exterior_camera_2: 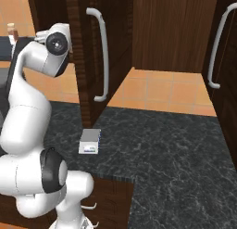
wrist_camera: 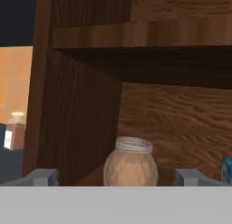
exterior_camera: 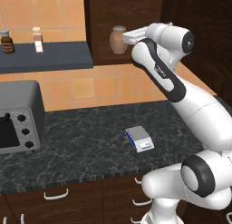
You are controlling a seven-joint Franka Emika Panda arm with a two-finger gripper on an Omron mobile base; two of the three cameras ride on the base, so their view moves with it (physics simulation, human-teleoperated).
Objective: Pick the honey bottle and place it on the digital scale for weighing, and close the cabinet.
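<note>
Honey bottle (wrist_camera: 131, 163) sits upright inside the open cabinet (wrist_camera: 81, 105), on its bottom shelf, w/ a small blue box (wrist_camera: 227, 168) off to one side. Gripper (wrist_camera: 116, 177) is level w/ the bottle, fingers spread wide either side, not touching it. Scale (exterior_camera: 139, 138) is on the dark counter (exterior_camera: 86, 141) below, well apart from the bottle. Cabinet door (exterior_camera_2: 90, 56) stands open.

A grey toaster oven (exterior_camera: 18, 116) is sitting on the dark marble counter (exterior_camera: 90, 141). Two bottles (exterior_camera: 7, 41) are standing on a blue-grey shelf (exterior_camera: 50, 57) against orange tiles (exterior_camera: 81, 89).
</note>
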